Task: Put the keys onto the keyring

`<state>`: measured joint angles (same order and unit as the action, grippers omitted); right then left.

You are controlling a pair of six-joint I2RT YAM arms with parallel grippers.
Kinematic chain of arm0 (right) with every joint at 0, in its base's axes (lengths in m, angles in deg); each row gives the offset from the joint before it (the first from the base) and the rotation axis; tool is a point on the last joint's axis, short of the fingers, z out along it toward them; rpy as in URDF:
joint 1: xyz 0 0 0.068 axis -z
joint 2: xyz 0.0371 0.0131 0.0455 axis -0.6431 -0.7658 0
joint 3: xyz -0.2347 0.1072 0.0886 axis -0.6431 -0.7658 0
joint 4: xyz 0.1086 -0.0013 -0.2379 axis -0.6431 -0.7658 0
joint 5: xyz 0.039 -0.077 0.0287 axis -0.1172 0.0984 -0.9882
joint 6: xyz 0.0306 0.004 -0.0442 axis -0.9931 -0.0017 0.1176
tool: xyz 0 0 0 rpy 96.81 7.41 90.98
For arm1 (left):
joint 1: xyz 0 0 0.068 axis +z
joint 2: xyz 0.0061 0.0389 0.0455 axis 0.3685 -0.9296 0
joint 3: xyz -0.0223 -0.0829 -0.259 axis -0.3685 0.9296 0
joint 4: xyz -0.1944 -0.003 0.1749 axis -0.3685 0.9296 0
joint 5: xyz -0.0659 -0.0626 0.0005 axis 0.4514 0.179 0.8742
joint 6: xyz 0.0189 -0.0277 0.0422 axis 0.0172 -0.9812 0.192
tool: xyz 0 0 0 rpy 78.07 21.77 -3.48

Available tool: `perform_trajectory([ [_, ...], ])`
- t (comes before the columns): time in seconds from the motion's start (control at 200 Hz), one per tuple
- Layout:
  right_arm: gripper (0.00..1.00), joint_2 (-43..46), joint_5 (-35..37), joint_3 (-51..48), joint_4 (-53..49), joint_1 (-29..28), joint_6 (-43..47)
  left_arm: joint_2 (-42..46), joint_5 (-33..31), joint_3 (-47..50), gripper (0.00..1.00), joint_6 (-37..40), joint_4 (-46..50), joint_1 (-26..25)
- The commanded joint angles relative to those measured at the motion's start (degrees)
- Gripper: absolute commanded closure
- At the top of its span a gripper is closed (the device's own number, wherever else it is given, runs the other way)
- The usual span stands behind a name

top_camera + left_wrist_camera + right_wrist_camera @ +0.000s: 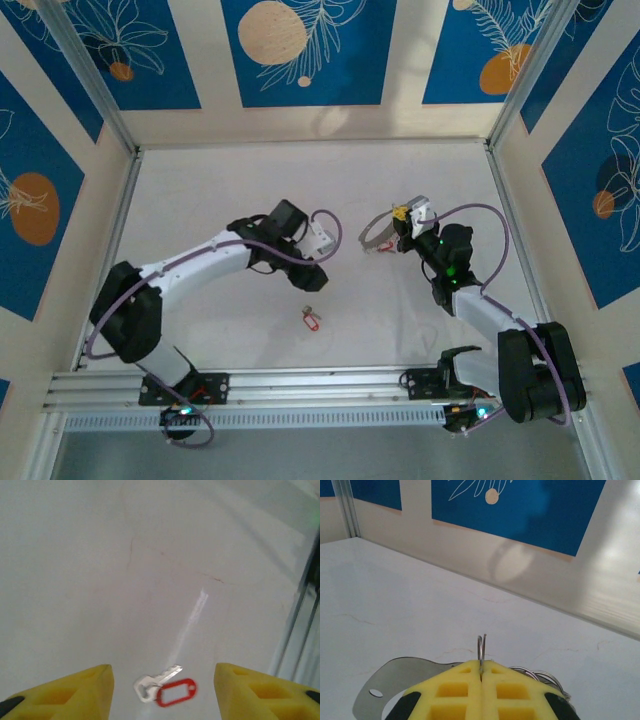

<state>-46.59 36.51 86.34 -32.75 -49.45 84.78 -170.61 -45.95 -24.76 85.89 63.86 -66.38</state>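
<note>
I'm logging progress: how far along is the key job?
Done: the right gripper is shut on the keyring. In hand: the open left gripper hovers over a key with a red tag, lying loose on the table. Left: grasp that key and thread it onto the keyring.

In the top view the key (312, 318) is ringed by bare table (230, 190). Only 12 o'clock is taken up, by the left gripper (308, 274) above it. At 6 o'clock room is bounded by the metal rail (300, 385). At 2 o'clock, well apart, the keyring (375, 238) is clamped in the right gripper (398, 218). In the left wrist view the key is framed by a clear gap between the spread fingers (75, 690).
</note>
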Motion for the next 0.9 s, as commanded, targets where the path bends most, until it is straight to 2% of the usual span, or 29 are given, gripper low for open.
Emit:
perform_trajectory([
  [0.0, 1.0, 0.63, -0.71, 2.23, 0.79, -0.41, -0.61, -3.98, -10.52, -2.44, 0.45, -20.64, 12.16, -4.63],
  [0.095, 1.0, 0.71, -0.74, 2.47, 0.81, -0.37, -0.43, -5.01, -14.22, -2.56, 0.45, -29.24, 13.43, -6.82],
  [0.175, 1.0, 0.8, -0.56, 2.37, 0.75, -0.41, -0.25, -7.35, -17.28, -4.79, 0.45, -32.86, 16.0, -8.0],
  [0.28, 1.0, 0.89, -0.35, 2.06, 1.0, -0.41, -0.09, -13.45, -19.5, -9.92, 0.47, -34.06, 21.43, -10.18],
  [0.405, 1.0, 1.78, 0.16, 1.76, 0.75, -0.41, 0.75, -21.28, -21.29, -15.38, 0.59, -34.67, 28.29, -11.58],
  [0.515, 1.0, 2.53, 0.76, 1.4, 0.69, -0.37, 1.57, -21.99, -21.98, -16.03, 0.64, -33.86, 27.18, -11.58],
  [0.765, 1.0, 3.24, 1.17, 0.86, 0.85, -0.23, 1.77, -23.09, -21.74, -16.85, 0.65, -34.83, 29.32, -11.59],
  [0.895, 1.0, 3.26, 1.39, 0.69, 1.18, -0.03, 1.94, -24.77, -20.63, -17.67, 0.69, -33.9, 29.33, -11.58],
])
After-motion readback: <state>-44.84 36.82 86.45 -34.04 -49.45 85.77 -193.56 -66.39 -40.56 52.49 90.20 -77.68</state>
